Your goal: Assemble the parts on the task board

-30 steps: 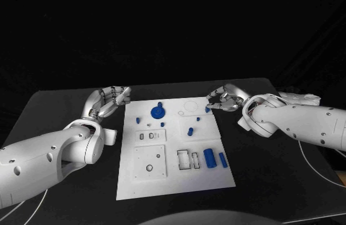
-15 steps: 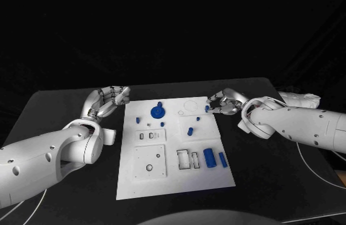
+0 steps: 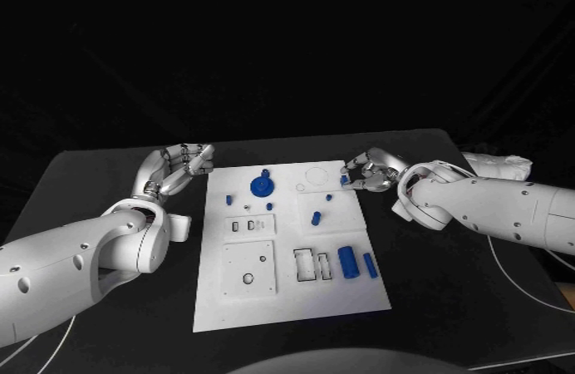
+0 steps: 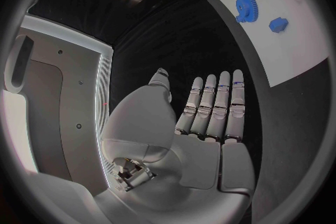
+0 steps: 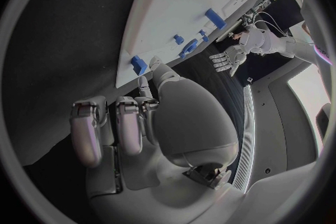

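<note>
The white task board [image 3: 287,295] lies in the middle of the black table. On it are a blue gear [image 3: 259,186], a blue peg [image 3: 316,218], a blue cylinder [image 3: 347,262] and a blue bar [image 3: 371,264]. At the board's far right corner my right hand [image 3: 369,172] has its fingers curled, and its thumb and a finger are open around a small blue part [image 3: 345,179] that stands at the board's edge [image 5: 138,63]. My left hand [image 3: 179,164] hovers beside the board's far left corner, part open, holding nothing.
Rectangular slots [image 3: 312,266] and a square plate with holes [image 3: 249,268] mark the board's near half. A white crumpled object [image 3: 498,164] lies at the table's far right edge. A thin cable [image 3: 518,268] runs across the table on the right.
My right hand has shifted a little left and down around the small blue part at the board's corner. The left hand has barely moved.
</note>
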